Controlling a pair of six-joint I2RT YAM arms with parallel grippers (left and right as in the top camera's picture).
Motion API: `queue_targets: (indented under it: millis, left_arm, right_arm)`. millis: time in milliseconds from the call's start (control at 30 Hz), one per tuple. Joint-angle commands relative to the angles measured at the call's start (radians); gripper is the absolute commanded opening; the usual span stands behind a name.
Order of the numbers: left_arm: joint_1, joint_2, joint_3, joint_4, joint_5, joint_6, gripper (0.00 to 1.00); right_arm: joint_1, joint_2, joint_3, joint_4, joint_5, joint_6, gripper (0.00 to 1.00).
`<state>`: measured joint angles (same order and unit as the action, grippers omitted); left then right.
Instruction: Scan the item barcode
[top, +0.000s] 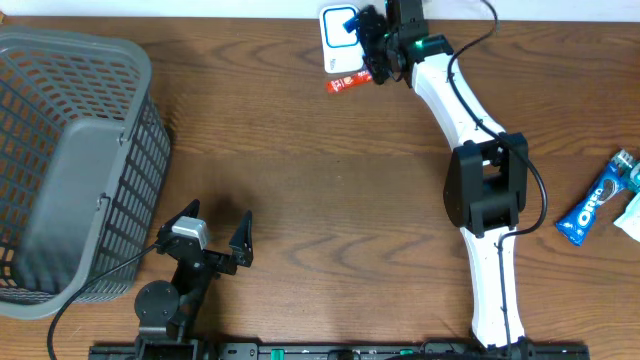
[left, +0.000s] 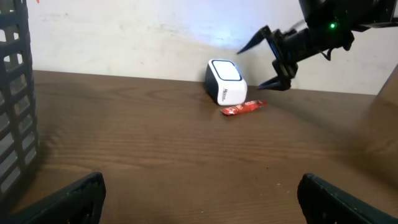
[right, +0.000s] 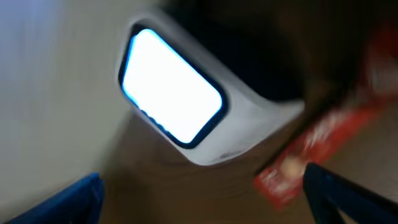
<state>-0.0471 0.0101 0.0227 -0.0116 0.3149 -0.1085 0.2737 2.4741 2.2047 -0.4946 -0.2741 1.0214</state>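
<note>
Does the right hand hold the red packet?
No, the red packet lies on the table by the scanner; the right hand is open.

Before you: a brown wood-grain table (top: 300, 170). At its left stands a grey mesh basket (top: 140, 180). At the far edge sits a white scanner (top: 338, 35), its window lit, with a red packet (top: 345, 83) flat just beside it. At the right edge lie a blue biscuit packet (top: 590, 208) and a pale packet (top: 632, 215), partly cut off.
</note>
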Motion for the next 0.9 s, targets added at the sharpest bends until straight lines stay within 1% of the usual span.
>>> queue_targets:
  millis: [0, 100, 133, 267, 300, 367, 433, 633, 733, 867]
  left_arm:
    - [-0.002, -0.006, -0.018, -0.032, 0.008, -0.009, 0.98]
    - [-0.002, -0.006, -0.018, -0.032, 0.008, -0.009, 0.98]
    - [-0.002, -0.006, -0.018, -0.032, 0.008, -0.009, 0.98]
    - [-0.002, -0.006, -0.018, -0.032, 0.009, -0.009, 0.98]
    - [-0.002, -0.006, -0.018, -0.032, 0.009, -0.009, 0.98]
    - [-0.002, -0.006, -0.018, -0.032, 0.008, -0.009, 0.98]
    - [-0.002, -0.006, -0.018, -0.032, 0.008, -0.009, 0.98]
    - [-0.002, -0.006, -0.018, -0.032, 0.008, -0.009, 0.98]
    - [-0.002, -0.006, -0.018, -0.032, 0.008, -0.009, 0.98]
    - [-0.002, -0.006, -0.018, -0.032, 0.008, -0.009, 0.98]
  right_arm:
    - [0.016, 0.014, 0.007, -0.068, 0.019, -0.653, 0.99]
    - [0.013, 0.014, 0.007, -0.159, 0.069, -0.778, 0.97]
    - [0.008, 0.014, 0.007, -0.174, 0.104, -0.84, 0.98]
    - [-0.006, 0.014, 0.007, -0.171, 0.142, -1.197, 0.99]
    - [-0.012, 0.015, 0.007, -0.151, 0.142, -1.381, 0.93]
    - [-0.016, 0.022, 0.007, -0.13, 0.153, -1.479, 0.92]
    - [-0.02, 0.032, 0.007, -0.11, 0.153, -1.491, 0.99]
    - [-0.026, 0.058, 0.007, -0.099, 0.148, -1.588, 0.99]
    - [-0.026, 0.064, 0.007, -0.1, 0.099, -1.637, 0.99]
    - [-0.03, 0.075, 0.007, -0.105, 0.004, -1.667, 0.99]
